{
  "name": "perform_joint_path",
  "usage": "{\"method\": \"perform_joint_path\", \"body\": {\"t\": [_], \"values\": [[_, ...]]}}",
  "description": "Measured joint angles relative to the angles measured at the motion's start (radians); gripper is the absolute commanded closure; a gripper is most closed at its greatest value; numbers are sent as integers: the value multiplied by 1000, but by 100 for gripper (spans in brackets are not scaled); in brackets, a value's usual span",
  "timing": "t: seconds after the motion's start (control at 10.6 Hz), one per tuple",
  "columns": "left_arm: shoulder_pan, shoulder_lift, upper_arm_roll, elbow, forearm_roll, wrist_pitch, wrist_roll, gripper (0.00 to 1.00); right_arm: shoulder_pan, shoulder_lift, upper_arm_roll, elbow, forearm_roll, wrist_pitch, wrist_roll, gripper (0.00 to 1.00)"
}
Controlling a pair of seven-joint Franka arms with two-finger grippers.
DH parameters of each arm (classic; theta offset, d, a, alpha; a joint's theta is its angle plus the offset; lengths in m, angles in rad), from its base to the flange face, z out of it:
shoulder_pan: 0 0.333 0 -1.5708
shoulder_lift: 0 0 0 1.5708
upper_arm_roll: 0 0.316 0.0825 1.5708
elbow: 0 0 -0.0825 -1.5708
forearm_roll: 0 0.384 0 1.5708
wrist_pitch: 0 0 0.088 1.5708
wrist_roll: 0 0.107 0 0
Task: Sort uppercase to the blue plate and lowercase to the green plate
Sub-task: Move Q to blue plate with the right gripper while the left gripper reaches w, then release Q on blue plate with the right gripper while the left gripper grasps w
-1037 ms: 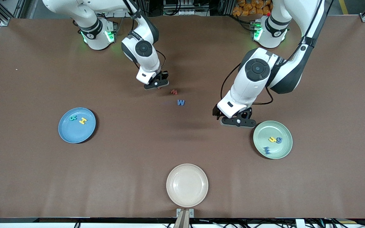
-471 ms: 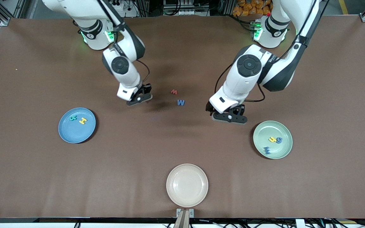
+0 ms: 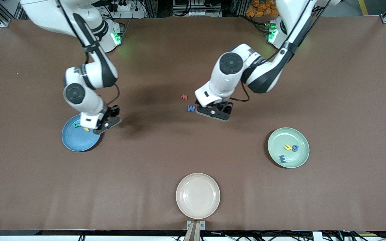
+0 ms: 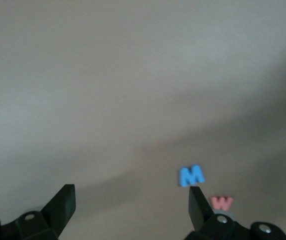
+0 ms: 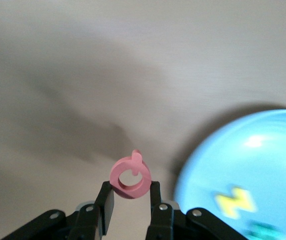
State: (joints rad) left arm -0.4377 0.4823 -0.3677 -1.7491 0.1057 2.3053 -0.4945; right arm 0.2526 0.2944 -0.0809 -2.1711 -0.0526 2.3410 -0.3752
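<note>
My right gripper point(image 3: 108, 122) hangs over the blue plate's point(image 3: 75, 140) rim, shut on the red Q point(image 5: 130, 177), an uppercase letter held upright between its fingers. In that plate lie the teal R point(image 3: 76, 125) and the yellow H point(image 5: 235, 201). My left gripper point(image 3: 213, 113) is open and empty, well above the table beside the blue W point(image 3: 191, 108). The small red w point(image 3: 184, 97) lies just farther from the camera than the W. The green plate point(image 3: 297, 160) holds lowercase letters: a yellow h point(image 3: 287, 147), a blue g point(image 3: 295, 148) and a dark blue E-shape point(image 3: 282, 158).
A beige plate point(image 3: 198, 195) stands empty near the table's front edge. In the left wrist view the blue W point(image 4: 191, 175) and the red w point(image 4: 221, 202) lie close to one fingertip point(image 4: 197, 197).
My right arm has carried the red Q from the table's middle to the blue plate's rim. My left arm has swung from beside the green plate to the blue W.
</note>
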Motion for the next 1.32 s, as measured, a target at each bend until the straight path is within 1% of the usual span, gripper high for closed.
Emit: {"method": "perform_joint_path", "body": {"t": [0.09,0.19,0.38,0.47,0.57,0.66,0.75,0.94,1.32], "values": [[-38,40,0,30,0,10,0,0,-19,-1,-26,41,-12,-56,-60,76],[-76,81,0,64,2,12,0,0,-33,0,-45,53,-13,-78,-103,75],[-127,143,3,102,3,23,0,0,-64,12,-66,46,-22,-89,-178,73],[-147,165,5,108,3,36,0,0,-81,22,-80,32,-25,-89,-216,65],[-166,183,8,115,4,46,0,0,-95,35,-99,20,-26,-89,-251,63],[-188,201,14,129,11,51,-1,0,-105,50,-115,13,-26,-85,-275,34],[-212,223,23,148,20,51,-7,0,-110,67,-126,11,-26,-79,-286,13],[-242,249,29,163,30,51,-45,0,-109,86,-126,11,-26,-75,-286,11],[-275,282,31,164,33,51,-173,0,-105,83,-125,28,-25,-89,-270,11]]}}
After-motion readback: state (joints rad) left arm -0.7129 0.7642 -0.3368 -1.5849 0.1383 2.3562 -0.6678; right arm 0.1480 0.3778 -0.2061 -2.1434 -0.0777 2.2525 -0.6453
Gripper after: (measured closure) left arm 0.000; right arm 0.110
